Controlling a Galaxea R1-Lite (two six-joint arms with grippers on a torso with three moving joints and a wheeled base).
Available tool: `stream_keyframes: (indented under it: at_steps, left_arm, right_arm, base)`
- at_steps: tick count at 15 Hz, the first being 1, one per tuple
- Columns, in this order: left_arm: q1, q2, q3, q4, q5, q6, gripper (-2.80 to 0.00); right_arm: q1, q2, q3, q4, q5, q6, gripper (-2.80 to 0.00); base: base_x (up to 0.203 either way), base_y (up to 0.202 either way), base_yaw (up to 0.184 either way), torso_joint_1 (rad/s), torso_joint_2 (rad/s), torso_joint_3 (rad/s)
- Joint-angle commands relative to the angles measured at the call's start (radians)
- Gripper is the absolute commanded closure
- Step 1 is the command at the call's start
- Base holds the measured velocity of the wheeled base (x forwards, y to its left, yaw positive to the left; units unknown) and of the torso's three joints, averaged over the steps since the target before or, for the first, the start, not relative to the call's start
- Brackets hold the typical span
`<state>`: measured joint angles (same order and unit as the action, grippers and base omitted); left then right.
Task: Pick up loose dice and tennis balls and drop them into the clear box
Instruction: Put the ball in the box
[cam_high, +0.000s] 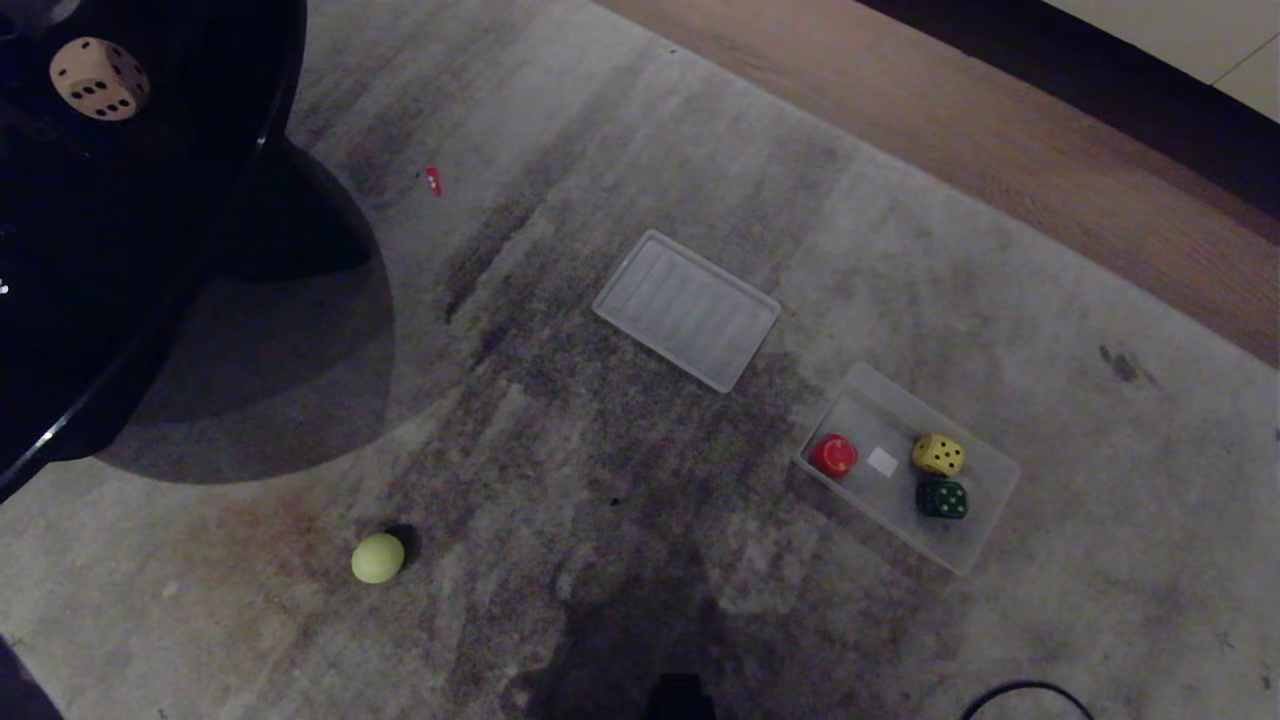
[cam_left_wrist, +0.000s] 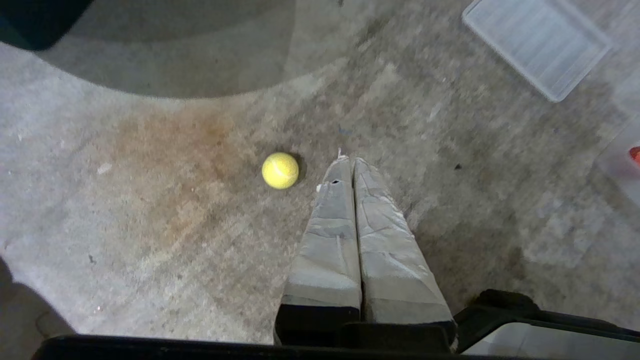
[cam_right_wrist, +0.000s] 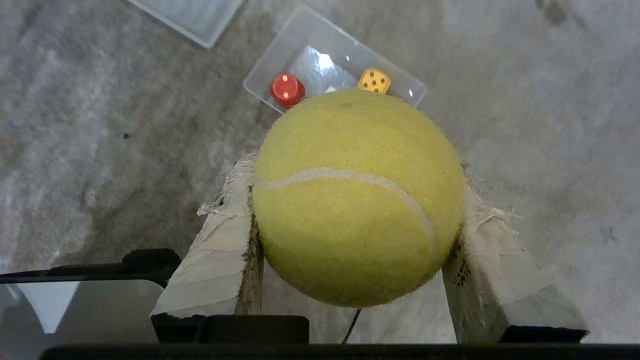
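Clear box (cam_high: 985, 505) lower right of head view, on carpet; holds red piece (cam_high: 832, 455), yellow die (cam_high: 938, 454), green die (cam_high: 942, 499); no ball inside yet. Right gripper (cam_right_wrist: 357, 235) half spread, clamped on tennis ball (cam_right_wrist: 357, 195), box beyond it; drop pending. Second ball (cam_high: 378, 558) loose lower left; left gripper (cam_left_wrist: 348, 161) pressed shut, empty, near it. Beige die (cam_high: 99, 78) upper left on dark table (cam_high: 150, 260); untouched. Lid (cam_high: 686, 308) centre.

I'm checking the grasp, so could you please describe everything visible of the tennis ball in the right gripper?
The held tennis ball is yellow-green and fuzzy, with one pale curved seam across its face. It sits clamped between the right gripper's two tape-wrapped fingers, which press on opposite sides, above the carpet.
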<state>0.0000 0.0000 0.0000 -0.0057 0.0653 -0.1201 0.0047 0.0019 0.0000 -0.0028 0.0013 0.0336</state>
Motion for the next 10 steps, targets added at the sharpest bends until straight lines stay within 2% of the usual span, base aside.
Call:
stream_keyframes:
  at_steps: [1, 10]
  left_arm:
    - [0.000, 0.002, 0.002, 0.000, -0.001, -0.001, 0.00]
    - [0.000, 0.002, 0.002, 0.000, 0.001, -0.001, 0.00]
  right_arm:
    - [0.001, 0.000, 0.000, 0.000, 0.000, 0.000, 0.00]
    - [0.001, -0.002, 0.000, 0.000, 0.000, 0.000, 0.00]
  base:
    - [0.000, 0.000, 0.000, 0.002, 0.01, -0.198]
    - [0.000, 0.000, 0.000, 0.001, 0.00, -0.199]
